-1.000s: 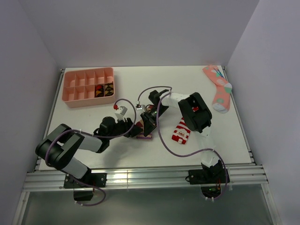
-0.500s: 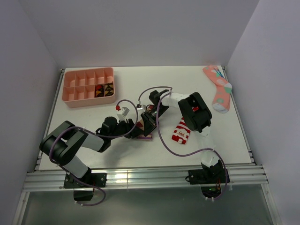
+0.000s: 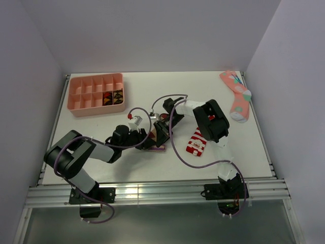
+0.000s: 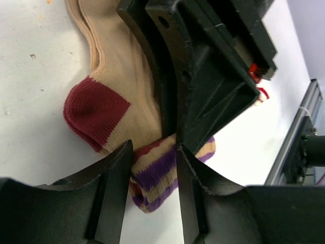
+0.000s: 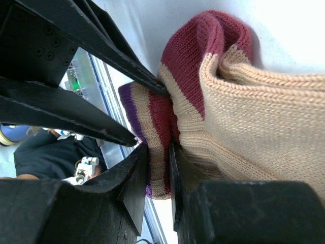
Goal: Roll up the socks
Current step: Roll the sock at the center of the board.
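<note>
Tan sock (image 4: 109, 61), upper end off-frame.

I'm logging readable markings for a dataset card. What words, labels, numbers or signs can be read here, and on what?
No text can be read.
Red mark on the right arm: too small to read.
Tan sock, striped sock, pink tray: no lettering.

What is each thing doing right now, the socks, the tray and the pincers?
tan sock, lying down, one end pinched by both pincers
red-and-white sock, lying loose, untouched
pink sock, flat, far right corner
pink tray, two pockets filled
left pincer, shut on the tan sock
right pincer, shut on the tan sock
</note>
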You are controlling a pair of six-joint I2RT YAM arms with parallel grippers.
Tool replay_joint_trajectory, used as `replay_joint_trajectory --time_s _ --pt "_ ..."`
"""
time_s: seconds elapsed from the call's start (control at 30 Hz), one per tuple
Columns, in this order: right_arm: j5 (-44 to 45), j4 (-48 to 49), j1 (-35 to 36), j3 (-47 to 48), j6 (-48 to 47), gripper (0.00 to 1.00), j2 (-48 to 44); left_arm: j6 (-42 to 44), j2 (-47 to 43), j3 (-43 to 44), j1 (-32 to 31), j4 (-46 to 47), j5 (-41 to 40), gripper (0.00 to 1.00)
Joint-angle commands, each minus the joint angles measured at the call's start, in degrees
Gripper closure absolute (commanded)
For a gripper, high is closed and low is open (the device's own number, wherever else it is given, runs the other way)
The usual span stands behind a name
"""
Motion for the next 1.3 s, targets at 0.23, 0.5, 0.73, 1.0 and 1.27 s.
replay_joint_trajectory --time_s 0.23,0.5,0.73,1.0,1.27 --pt "3.4 4.1 -1.2 1.2 0.3 0.73 1.0 4.1 1.4 6.1 -1.2 -12.8 -4.0 0.67" --pt "3.9 7.1 -1.6 -0.7 2.2 0.68 -0.6 5.3 2.7 11.2 -2.1 -24.4 -8.3 1.0" --pt "6.2 15.3 -2.7 -6.1 6.1 0.52 -7.4 3.5 5.1 17.9 -2.3 -36.5 -12.7 1.0" --pt "4.7 26.4 -8.7 -12.2 13.9 0.48 -15.1 2.1 8.1 25.0 -2.6 -47.6 -15.4 1.0" --pt "6.0 32.8 -11.9 -18.1 14.8 0.47 -24.6 1.3 11.0 30.4 -2.6 -55.7 -16.1 1.0"
